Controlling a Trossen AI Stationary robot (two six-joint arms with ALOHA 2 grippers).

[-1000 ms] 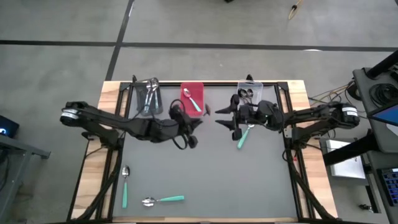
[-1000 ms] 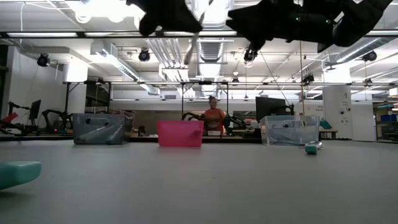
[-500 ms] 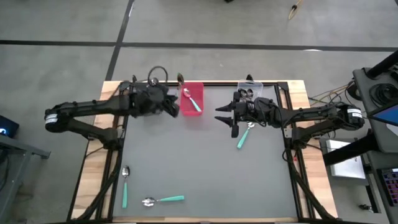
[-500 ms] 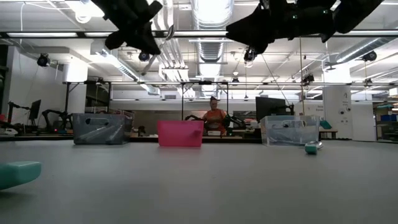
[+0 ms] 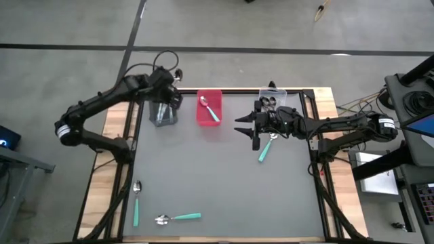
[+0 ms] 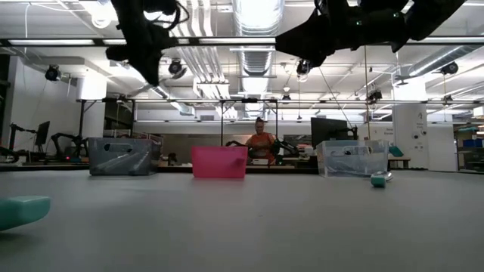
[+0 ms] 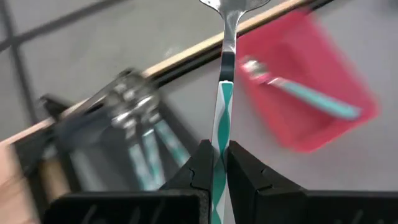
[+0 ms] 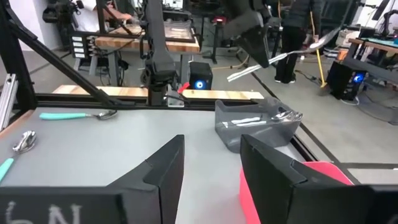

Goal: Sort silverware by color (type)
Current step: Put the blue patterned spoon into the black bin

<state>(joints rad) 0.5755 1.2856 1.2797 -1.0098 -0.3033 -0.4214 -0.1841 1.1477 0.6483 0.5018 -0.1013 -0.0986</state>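
The dark grey worktop (image 5: 224, 176) carries three small bins along its far edge: a grey translucent bin (image 5: 163, 112) towards the far-left corner, already holding several patterned-handled spoons (image 7: 140, 134); a pink plastic bin (image 5: 209, 108) in the middle with one teal-handled spoon (image 5: 209, 108) inside; and a clear plastic bin (image 5: 272, 99) towards the far-right corner with some silver spoons (image 5: 268, 102) in it.

The left claw (image 7: 217, 163) hangs over the grey bin, clamped tight on the striped handle of a silver spoon (image 7: 225, 74), which points away from it with the bowl outermost. It looks about ready to be dropped in with its matching kind.

The right claw (image 5: 245, 127) hovers just in front of the clear bin, fingers parted and holding nothing, beside a loose teal-handled spoon (image 5: 264, 149) lying on the worktop.

Two more teal-handled spoons wait near the front-left corner: one (image 5: 135, 202) along the left edge, another (image 5: 178, 217) along the front edge. So the sorting seems well past halfway, with three loose spoons left plus the one in hand.
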